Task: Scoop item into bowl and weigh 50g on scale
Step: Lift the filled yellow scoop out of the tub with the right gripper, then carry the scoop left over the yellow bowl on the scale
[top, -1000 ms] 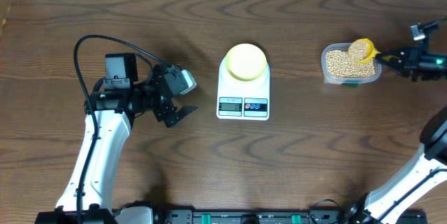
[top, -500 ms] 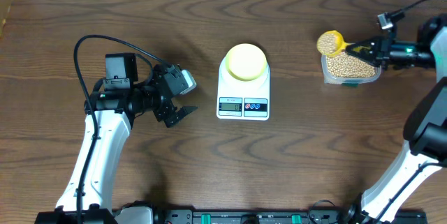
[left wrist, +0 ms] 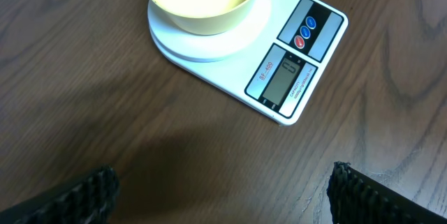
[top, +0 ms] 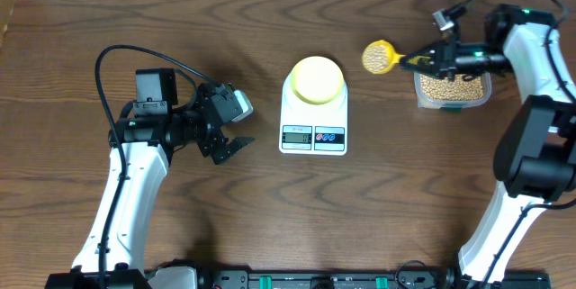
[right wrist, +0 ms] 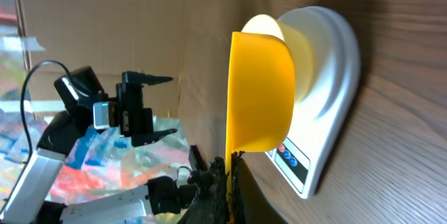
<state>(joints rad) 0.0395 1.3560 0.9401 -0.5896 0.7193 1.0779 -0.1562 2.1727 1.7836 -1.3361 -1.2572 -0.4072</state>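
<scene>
The pale yellow bowl (top: 316, 79) stands on the white scale (top: 313, 133), seen close in the left wrist view, bowl (left wrist: 202, 1) on scale (left wrist: 293, 70). My right gripper (top: 430, 58) is shut on the handle of a bright yellow scoop (top: 378, 57) heaped with tan beans, held in the air between the scale and a clear tub of beans (top: 452, 86). In the right wrist view the scoop (right wrist: 260, 91) hangs before the bowl (right wrist: 265, 25). My left gripper (top: 236, 129) is open and empty, left of the scale.
The left arm's black cable (top: 135, 55) loops over the table at the left. The table's far edge runs along the top of the overhead view. Behind the left arm the right wrist view shows a cardboard wall (right wrist: 105, 21).
My right gripper has lifted the bean-filled scoop out of the tub and carried it left toward the bowl. The left arm has not moved.
</scene>
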